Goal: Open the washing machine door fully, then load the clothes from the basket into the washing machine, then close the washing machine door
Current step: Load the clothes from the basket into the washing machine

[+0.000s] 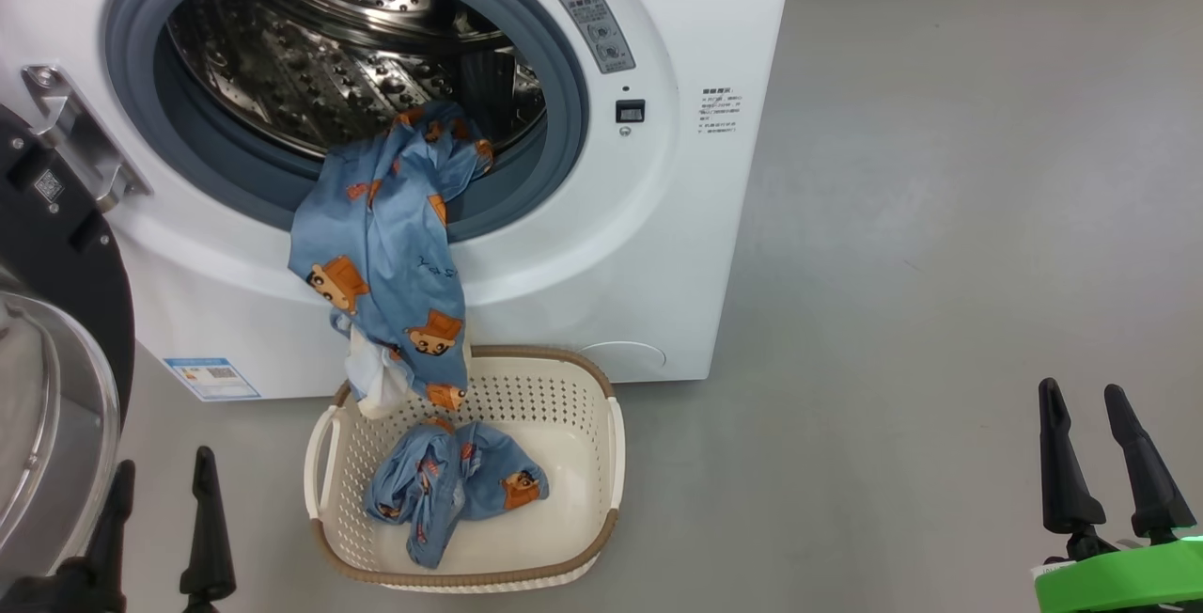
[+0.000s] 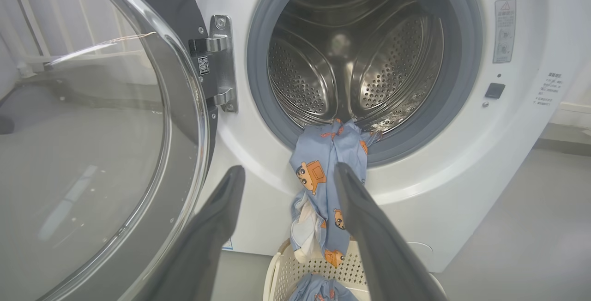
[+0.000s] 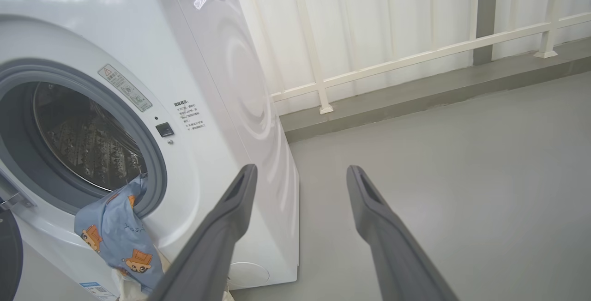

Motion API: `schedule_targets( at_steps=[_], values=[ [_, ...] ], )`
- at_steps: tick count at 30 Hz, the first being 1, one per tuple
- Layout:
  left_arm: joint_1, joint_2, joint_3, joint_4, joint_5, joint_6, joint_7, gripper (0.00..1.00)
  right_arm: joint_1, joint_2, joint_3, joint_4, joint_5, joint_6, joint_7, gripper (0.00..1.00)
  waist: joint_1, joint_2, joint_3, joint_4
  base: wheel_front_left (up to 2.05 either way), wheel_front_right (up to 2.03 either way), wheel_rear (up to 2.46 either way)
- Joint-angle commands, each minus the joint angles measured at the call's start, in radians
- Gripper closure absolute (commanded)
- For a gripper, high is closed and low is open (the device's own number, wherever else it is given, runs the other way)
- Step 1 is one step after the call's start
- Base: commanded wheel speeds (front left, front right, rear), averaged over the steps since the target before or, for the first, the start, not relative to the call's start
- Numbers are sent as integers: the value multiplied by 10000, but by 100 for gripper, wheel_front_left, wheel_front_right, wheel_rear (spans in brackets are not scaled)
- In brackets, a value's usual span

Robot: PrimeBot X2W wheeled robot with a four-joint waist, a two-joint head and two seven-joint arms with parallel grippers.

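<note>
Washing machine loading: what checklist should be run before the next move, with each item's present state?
1. Door swung clear of the washing machine opening: ok.
2. Hanging garment fully inside the drum: not ok; it drapes over the gasket down to the basket rim.
3. Basket emptied: not ok; a second garment lies in it.
4. Left gripper open and empty: ok.
5. Right gripper open and empty: ok.
</note>
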Motion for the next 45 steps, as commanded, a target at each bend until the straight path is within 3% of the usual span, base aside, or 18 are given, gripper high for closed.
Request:
schedule_targets(
  at_steps=[1,13,22,33,45],
  values=[
    [-79,125,360,-309,103,4,-53,0,-28,-220,126,-275,54,58,-80,0,0,0,4,0,0,0,0],
    [-99,-69,238,-297,146,4,-53,0,-124,-242,169,-346,30,58,-80,0,0,0,243,-62,0,0,0],
    [-840,-285,-432,245,-263,4,-53,0,-577,-117,238,-425,-41,58,-80,0,0,0,1375,-16,0,0,0],
    [-3960,33,-1267,2705,-1004,4,-53,0,-2129,142,504,-751,-279,58,-80,0,0,0,4093,-486,0,0,0],
    [-6647,649,-1713,5275,-1704,4,-53,0,-3046,397,634,-909,-365,58,-80,0,0,0,5513,-929,0,0,0]
  ],
)
